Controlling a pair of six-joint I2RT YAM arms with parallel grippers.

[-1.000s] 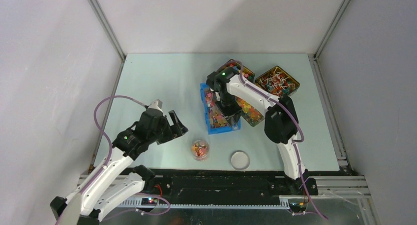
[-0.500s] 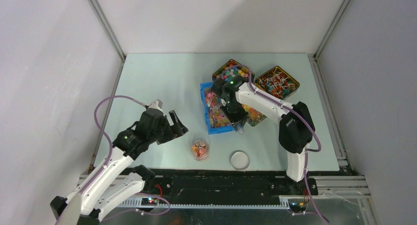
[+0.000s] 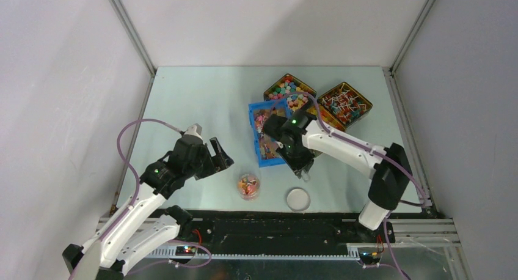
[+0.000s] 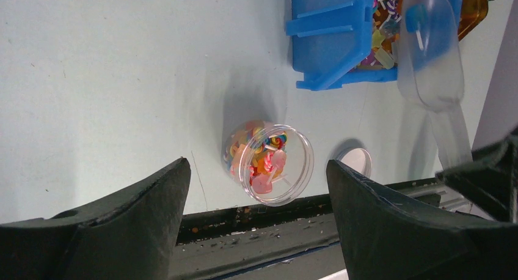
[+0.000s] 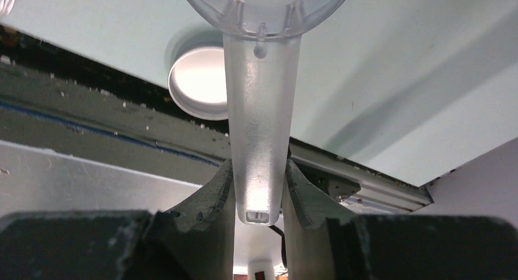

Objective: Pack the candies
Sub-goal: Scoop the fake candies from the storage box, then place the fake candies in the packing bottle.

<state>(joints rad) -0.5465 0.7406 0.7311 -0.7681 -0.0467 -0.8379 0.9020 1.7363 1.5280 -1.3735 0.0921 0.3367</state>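
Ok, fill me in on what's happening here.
The right tool grips a clear scoop by its handle, at the near corner of the blue bin of candies. The left tool hangs open beside a small clear jar, partly filled, its lid lying nearby.

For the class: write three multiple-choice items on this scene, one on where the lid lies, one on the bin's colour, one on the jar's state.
1. The lid lies: A on the table, right of the jar; B on the jar; C propped against a wall.
2. The bin is: A red; B blue; C green.
3. The jar is: A capped; B tipped over; C upright and open.

Key:
1 A: the lid lies flat on the table, apart from the jar.
2 B: its walls show blue in the top and left wrist views.
3 C: its mouth faces up with the candies showing.
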